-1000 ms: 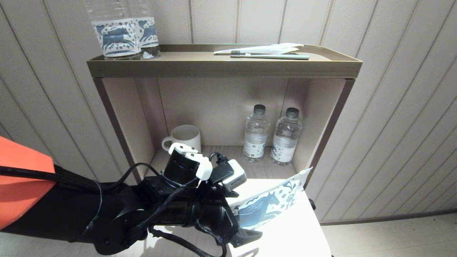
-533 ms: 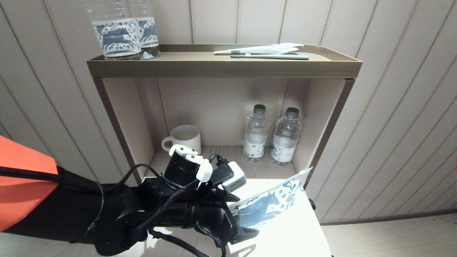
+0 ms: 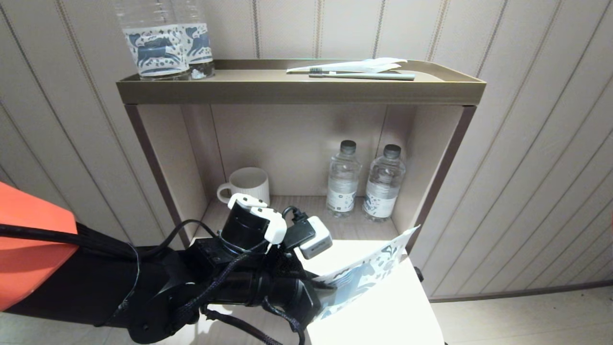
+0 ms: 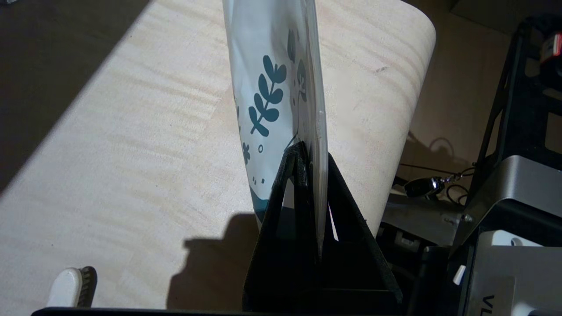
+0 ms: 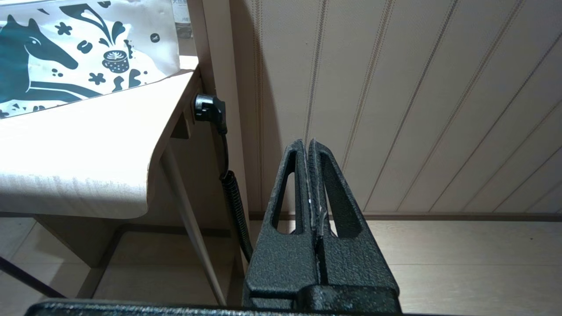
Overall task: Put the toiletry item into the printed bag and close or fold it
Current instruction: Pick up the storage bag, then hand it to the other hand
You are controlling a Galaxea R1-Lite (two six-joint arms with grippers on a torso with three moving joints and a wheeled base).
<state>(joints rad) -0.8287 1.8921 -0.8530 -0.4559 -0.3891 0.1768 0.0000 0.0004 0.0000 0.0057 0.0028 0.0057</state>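
Low in the head view's centre, the left gripper [image 3: 320, 286], open a second ago, now pinches the printed bag [image 3: 366, 275] over the white table [image 3: 383, 316]; the right gripper [image 5: 308, 151] hangs closed, empty.

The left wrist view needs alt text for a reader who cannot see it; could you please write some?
The left hand is shut on the edge of the printed bag, holding the white, teal-leafed pouch on edge above a pale wooden table. A toothbrush head lies on the table near the camera.
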